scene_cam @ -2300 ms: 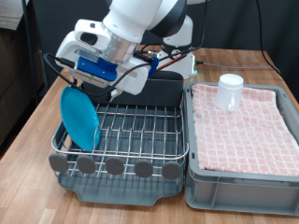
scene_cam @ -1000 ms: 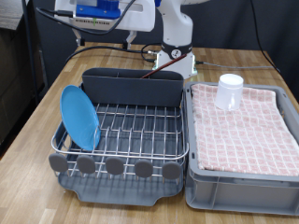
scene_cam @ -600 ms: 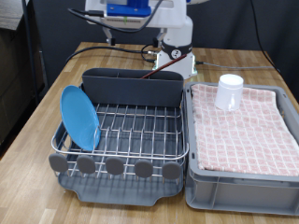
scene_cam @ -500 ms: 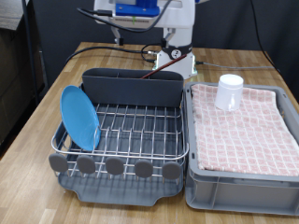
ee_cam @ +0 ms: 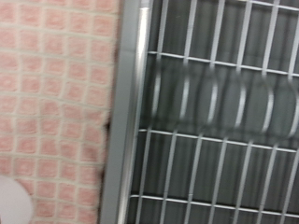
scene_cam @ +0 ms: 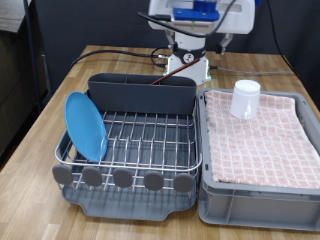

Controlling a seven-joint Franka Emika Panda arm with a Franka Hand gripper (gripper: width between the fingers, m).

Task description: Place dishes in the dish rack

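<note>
Plate (scene_cam: 85,126) upright at the exterior view's left end of the dish rack (scene_cam: 140,140), cup (scene_cam: 245,98) unracked on the checked cloth (scene_cam: 262,135) of the crate (scene_cam: 255,200), spoon unseen, gripper (scene_cam: 200,15) high above, fingers open.

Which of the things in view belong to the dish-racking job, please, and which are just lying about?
Job: light-blue plate standing in the dish rack; white cup on the checked cloth; gripper raised at the exterior view's top.
Lying about: grey crate; cables.
</note>
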